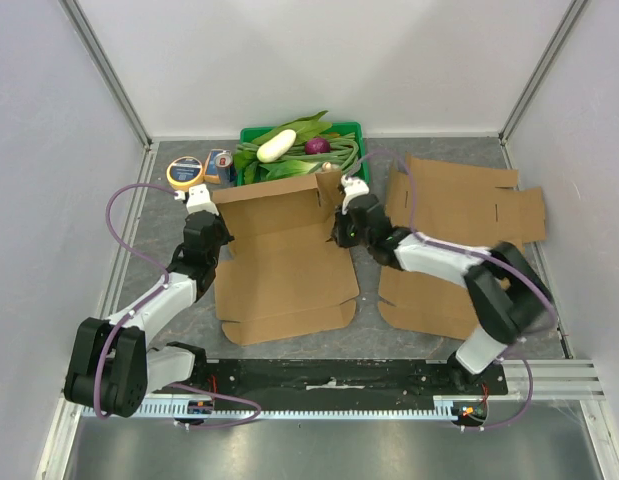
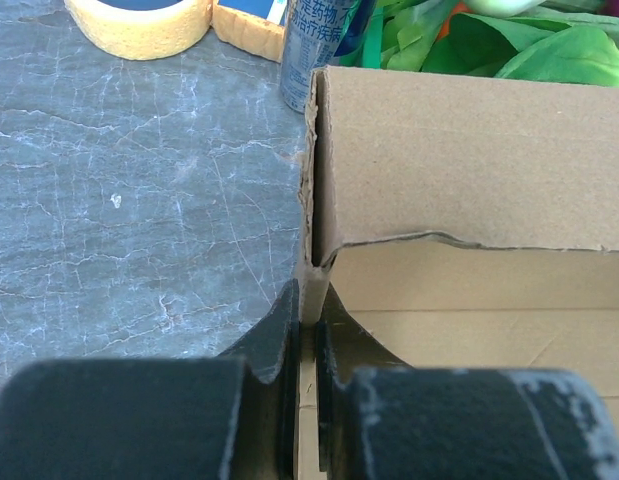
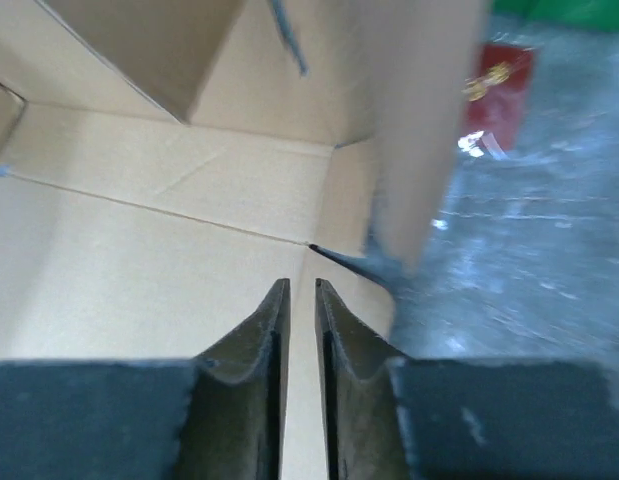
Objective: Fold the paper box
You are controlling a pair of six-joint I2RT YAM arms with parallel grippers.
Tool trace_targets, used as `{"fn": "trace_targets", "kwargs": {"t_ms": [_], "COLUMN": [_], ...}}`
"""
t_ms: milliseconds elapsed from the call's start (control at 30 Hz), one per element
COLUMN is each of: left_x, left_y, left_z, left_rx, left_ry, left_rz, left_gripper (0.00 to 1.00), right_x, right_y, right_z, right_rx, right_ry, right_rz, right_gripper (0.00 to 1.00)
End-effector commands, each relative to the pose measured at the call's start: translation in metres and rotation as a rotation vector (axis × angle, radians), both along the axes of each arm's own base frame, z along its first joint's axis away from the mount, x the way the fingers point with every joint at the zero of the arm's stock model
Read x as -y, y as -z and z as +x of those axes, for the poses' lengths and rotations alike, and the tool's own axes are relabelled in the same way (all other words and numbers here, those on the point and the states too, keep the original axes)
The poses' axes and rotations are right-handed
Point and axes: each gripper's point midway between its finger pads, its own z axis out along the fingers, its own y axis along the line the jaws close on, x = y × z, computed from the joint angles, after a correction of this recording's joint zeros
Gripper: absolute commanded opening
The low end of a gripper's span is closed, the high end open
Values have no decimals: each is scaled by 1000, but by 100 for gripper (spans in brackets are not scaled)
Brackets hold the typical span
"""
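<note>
Grey marbled tabletop (image 2: 139, 200), white enclosure walls (image 1: 339, 60), left fingers (image 2: 282, 335) clamped on paper box (image 1: 284, 270) wall, right fingers (image 3: 264, 345) state unclear

One half-folded box (image 1: 284, 260), one green tray (image 1: 247, 135), one yellow roll (image 1: 184, 172), one can (image 1: 225, 162), one white vegetable (image 1: 276, 145), one purple onion (image 1: 317, 146) — flat cardboard (image 1: 459, 200) at right: one or two sheets, unclear.

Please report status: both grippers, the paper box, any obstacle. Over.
Left gripper shut on paper box left wall. Right gripper at right wall, jaws barely apart, grip unclear. Back flap up. Green basket close behind.
</note>
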Motion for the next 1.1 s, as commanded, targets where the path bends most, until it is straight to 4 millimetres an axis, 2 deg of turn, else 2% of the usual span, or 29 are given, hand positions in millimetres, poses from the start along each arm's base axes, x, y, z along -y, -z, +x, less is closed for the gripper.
{"fn": "trace_targets", "kwargs": {"t_ms": [0, 33, 100, 133, 167, 233, 267, 300, 333, 367, 400, 433, 467, 500, 533, 567, 633, 667, 733, 900, 1067], "left_x": [2, 2, 2, 2, 2, 2, 3, 4, 5, 6, 5, 6, 6, 5, 4, 3, 5, 5, 4, 5, 7], "left_y": [-10, -10, -8, -6, -7, -5, -5, -4, -5, -4, -4, -5, -5, -6, -5, -6, -5, -7, -7, -8, -8], "left_z": [4, 5, 4, 4, 5, 6, 7, 8, 9, 9, 9, 10, 10, 9, 9, 9, 8, 7, 7, 8, 8], "left_rx": [51, 52, 47, 43, 49, 42, 41, 40, 40, 38, 39, 41, 41, 42, 40, 44, 42, 46, 46, 49, 47], "left_ry": [-6, -6, -1, 2, -1, -2, 4, 6, 8, 12, 13, 12, 12, 11, 9, 4, 14, 13, 11, 17, 22], "left_rz": [-31, -31, -29, -21, -20, -16, -18, -20, -24, -27, -26, -29, -28, -26, -23, -23, -24, -23, -17, -20, -24], "left_gripper": [2, 2, 2, 2, 2, 2, 2, 2, 2, 2, 2, 2, 2, 2, 2, 2, 2, 2, 2, 2, 2], "right_x": [60, 74, 99, 106, 106, 101, 89, 83, 69, 56, 52, 45, 43, 44, 40, 39, 41, 41, 41, 27, 15], "right_y": [-69, -79, -119, -133, -151, -166, -177, -178, -181, -185, -181, -201, -179, -178, -187, -174, -177, -167, -164, -157, -142], "right_z": [-30, -28, -23, -18, -10, 2, 16, 19, 20, 32, 34, 43, 49, 55, 63, 69, 78, 80, 86, 88, 85], "right_rx": [-46, -36, 60, 107, 160, 216, 233, 223, 227, 239, 215, 255, 191, 188, 209, 184, 191, 177, 182, 171, 133], "right_ry": [-31, -13, 29, 26, 15, -92, -127, -179, -270, -311, -348, -378, -393, -399, -411, -428, -436, -465, -482, -569, -616], "right_rz": [-132, -145, -212, -231, -239, -286, -275, -287, -271, -268, -283, -283, -317, -324, -314, -330, -367, -397, -395, -317, -269], "right_gripper": [27, 31, 47, 54, 68, 71, 73, 73, 74, 75, 76, 77, 78, 78, 78, 78, 77, 76, 74, 64, 48]}}
